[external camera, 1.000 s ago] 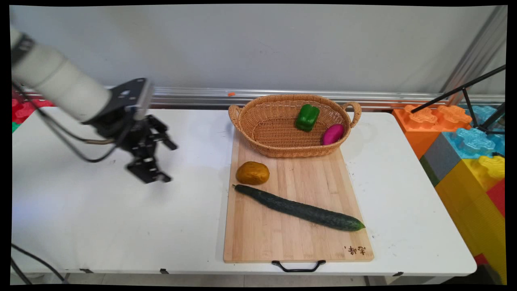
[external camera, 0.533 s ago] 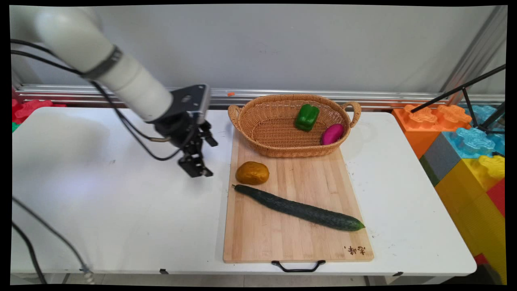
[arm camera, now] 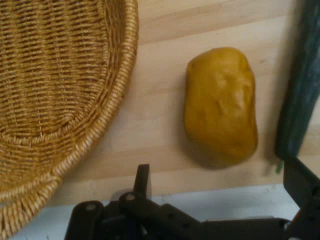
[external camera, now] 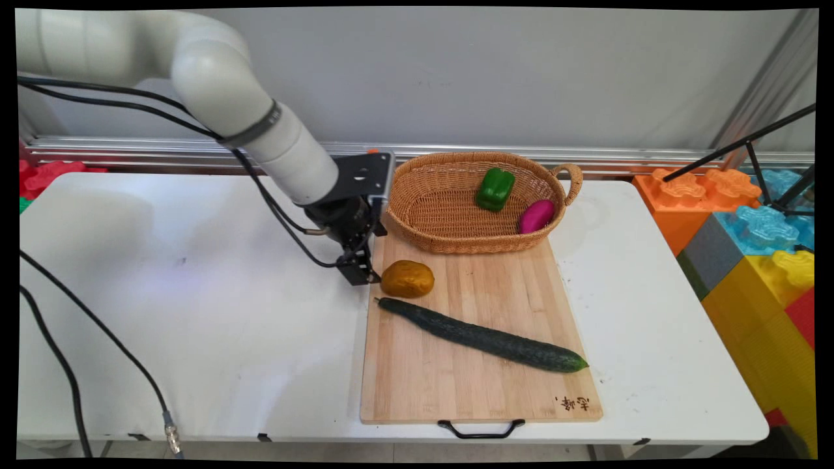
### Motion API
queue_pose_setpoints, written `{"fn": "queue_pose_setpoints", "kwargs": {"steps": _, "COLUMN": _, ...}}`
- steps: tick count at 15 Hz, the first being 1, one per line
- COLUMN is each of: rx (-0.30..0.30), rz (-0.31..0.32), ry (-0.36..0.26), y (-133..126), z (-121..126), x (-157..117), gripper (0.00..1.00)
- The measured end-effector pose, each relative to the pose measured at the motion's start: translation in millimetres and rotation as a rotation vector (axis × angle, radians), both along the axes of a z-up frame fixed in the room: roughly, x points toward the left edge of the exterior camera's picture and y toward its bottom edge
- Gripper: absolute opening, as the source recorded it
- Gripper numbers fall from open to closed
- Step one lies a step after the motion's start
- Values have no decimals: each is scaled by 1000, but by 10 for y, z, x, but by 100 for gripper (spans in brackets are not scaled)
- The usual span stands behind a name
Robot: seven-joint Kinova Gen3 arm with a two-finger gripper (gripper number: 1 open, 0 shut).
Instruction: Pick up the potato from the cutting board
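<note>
My black gripper [external camera: 362, 276] hangs low over the left edge of the wooden cutting board [external camera: 456, 384], just left of a yellow-brown potato [external camera: 407, 279]. In the hand view the gripper [arm camera: 220, 186] is open, and the potato [arm camera: 220, 107] lies just beyond the gap between its fingers, untouched. A long dark cucumber [external camera: 482, 335] lies slantwise on the board in front of the potato; its stem end [arm camera: 300, 100] shows beside the right finger. The wicker basket [external camera: 456, 244] stands on the board's far end, and its rim [arm camera: 125, 75] is close to the left finger.
A green pepper [external camera: 495, 189] and a purple vegetable [external camera: 537, 216] lie in the basket. Large coloured toy blocks [external camera: 749, 234] and a black tripod leg [external camera: 736, 146] stand off the table's right end. Black cables [external camera: 71, 365] hang at the left.
The arm has swung rightward across the table, carrying the gripper from the left part of the table to the board's left edge beside the potato. Nothing on the board has moved.
</note>
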State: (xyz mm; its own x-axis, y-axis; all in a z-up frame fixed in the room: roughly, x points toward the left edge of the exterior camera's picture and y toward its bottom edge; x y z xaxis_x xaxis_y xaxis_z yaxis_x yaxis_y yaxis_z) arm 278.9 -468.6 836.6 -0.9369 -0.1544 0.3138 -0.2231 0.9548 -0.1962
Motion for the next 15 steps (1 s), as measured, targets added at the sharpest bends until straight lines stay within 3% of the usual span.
{"fn": "queue_pose_setpoints", "kwargs": {"steps": 7, "rx": 15, "rz": 16, "ry": -24, "y": -53, "z": -259, "x": -349, "gripper": 100}}
{"fn": "queue_pose_setpoints", "kwargs": {"steps": 15, "rx": -3, "rz": 59, "ry": -11, "y": -141, "z": -394, "x": -625, "gripper": 100}}
